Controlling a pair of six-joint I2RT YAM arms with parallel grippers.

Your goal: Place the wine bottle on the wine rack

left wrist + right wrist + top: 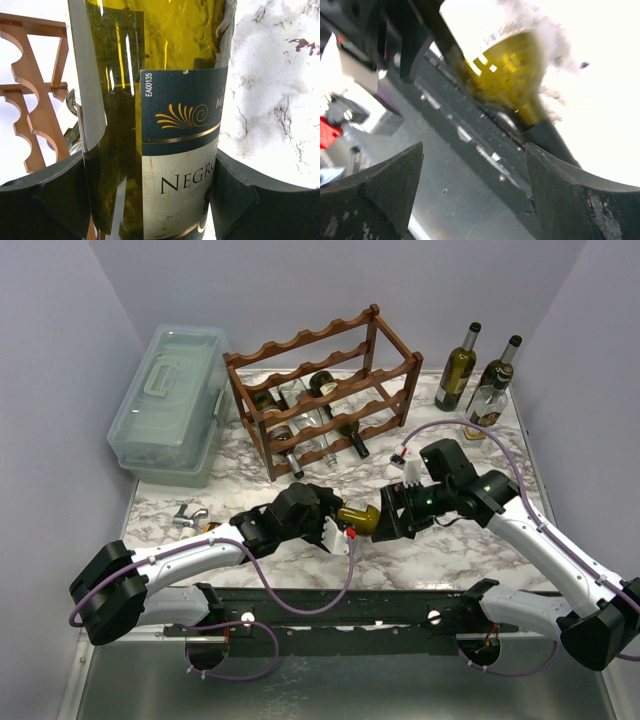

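**Top external view: bottle gripped mid-table, rack not yet reached**

Far left, the pale green translucent plastic box (165,405) sits beside the dark reddish-brown wooden wine rack (322,390) with wavy rails; the box plays no part.

The rack's lower tiers already hold several bottles, necks toward the arms. The top tier looks free, so I judge it the likely slot.

The left gripper (335,525) is clamped on the body of the olive-green glass wine bottle (357,518) with a dark blue and cream label. The left wrist view shows both pads (45,200) against the glass at label height. That mid-body hold should keep the bottle balanced.

The bottle lies roughly level over the marble-patterned tabletop (230,490), well short of the rack. It is lifted, not resting.

The right gripper (388,515) stands just beside the bottle's neck end, jaws spread wide with nothing between them. It is probably there to steady the bottle or take it over; cannot tell which.

Far right, two upright dark glass bottles (458,368) stand at the back corner, apart from the rack.
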